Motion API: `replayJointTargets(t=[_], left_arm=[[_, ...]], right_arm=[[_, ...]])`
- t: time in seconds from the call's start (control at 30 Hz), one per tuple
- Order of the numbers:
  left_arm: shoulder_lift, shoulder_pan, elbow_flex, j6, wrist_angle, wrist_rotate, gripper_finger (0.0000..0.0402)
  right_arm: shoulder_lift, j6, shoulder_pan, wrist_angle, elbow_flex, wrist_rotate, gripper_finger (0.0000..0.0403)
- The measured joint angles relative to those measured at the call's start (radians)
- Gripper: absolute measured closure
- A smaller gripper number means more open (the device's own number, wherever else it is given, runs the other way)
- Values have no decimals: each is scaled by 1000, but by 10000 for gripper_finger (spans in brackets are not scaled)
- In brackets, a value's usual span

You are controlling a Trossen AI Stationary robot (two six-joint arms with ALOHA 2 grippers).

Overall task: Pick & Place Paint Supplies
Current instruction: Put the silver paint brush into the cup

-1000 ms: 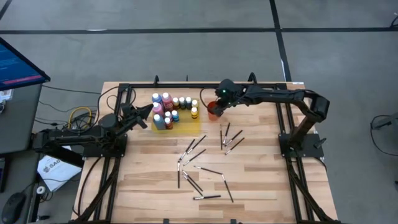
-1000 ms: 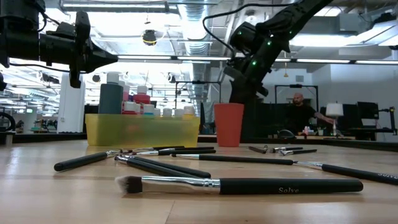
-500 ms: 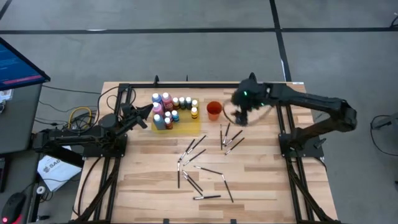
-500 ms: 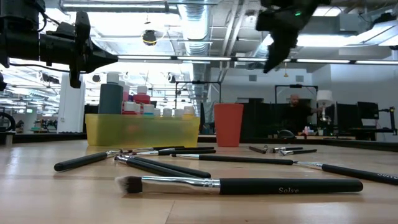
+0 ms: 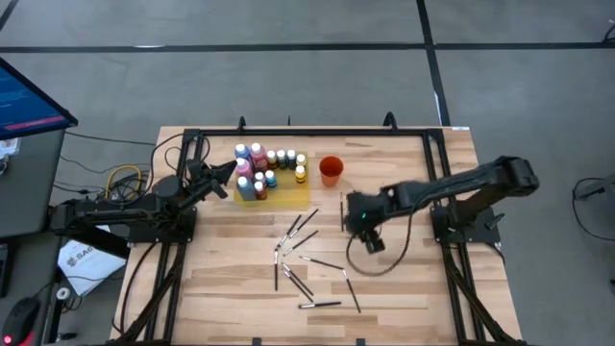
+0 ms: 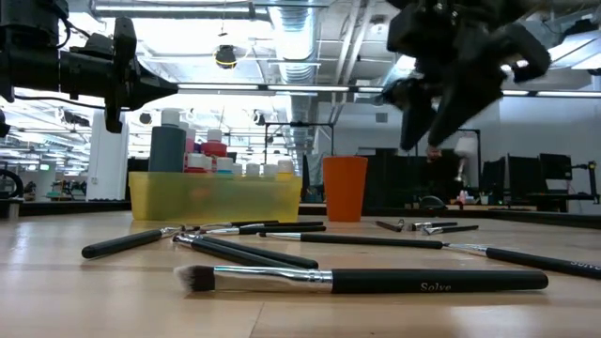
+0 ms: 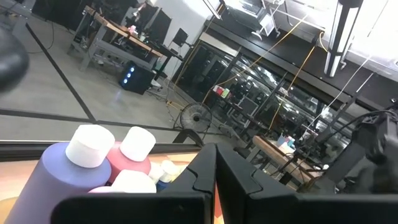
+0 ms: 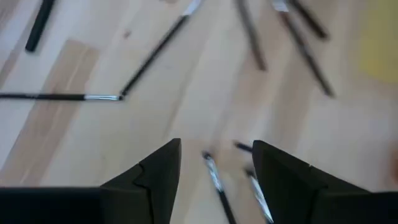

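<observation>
Small paint bottles [image 5: 264,165] with pale caps stand in a yellow tray [image 5: 288,195] at the far left; the left wrist view shows them close up [image 7: 93,158]. Thin dark brushes [image 5: 306,258] lie scattered flat on the wooden table, one large brush nearest the low camera [image 6: 376,279]. My right gripper [image 5: 357,219] hangs open in the air above a small cluster of brushes [image 5: 354,213], pointing steeply down, with nothing between its fingers [image 8: 155,171]. My left gripper [image 5: 229,173] is shut and empty, level beside the tray's left end.
An orange-red cup [image 5: 331,170] stands upright just right of the tray, far of my right gripper. Black frame rails [image 5: 288,132] run along the table's far edge and both sides. Bare wood lies at the near left [image 5: 221,288].
My right gripper has left the orange-red cup, swung first toward the table's right edge and then toward the near edge, rolling at the wrist. It now hangs over the brush cluster right of centre. Brushes, bottles and cup stay where they were.
</observation>
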Motion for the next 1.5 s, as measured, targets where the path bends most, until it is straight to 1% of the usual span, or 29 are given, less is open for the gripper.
replayJointTargets(t=[0.07,0.23,0.37,0.57,0.67,0.73,0.93,0.97,1.1,1.27,1.3,1.4,1.5], left_arm=[[0,0,0,0,0,0,400],[0,0,0,0,0,0,400],[0,0,0,0,0,0,400],[0,0,0,0,0,0,400],[0,0,0,0,0,0,400],[0,0,0,0,0,0,400],[0,0,0,0,0,0,400],[0,0,0,0,0,0,400],[0,0,0,0,0,0,400],[0,0,0,0,0,0,400],[0,0,0,0,0,0,400],[0,0,0,0,0,0,400],[2,0,0,0,3,0,400]], right_arm=[[55,-19,20,38,0,-1,211],[174,-52,28,37,0,1,217],[240,-65,27,66,0,1,222],[302,-63,11,85,3,3,229],[324,-55,6,74,6,0,245],[339,-49,6,62,9,0,270],[336,-46,6,63,7,9,381],[336,-39,6,63,6,10,392],[339,-5,9,45,23,11,399],[323,10,23,-55,89,-1,402],[312,10,23,-49,109,-3,402],[226,10,12,-48,145,-4,402],[154,14,-23,-39,151,-2,402]])
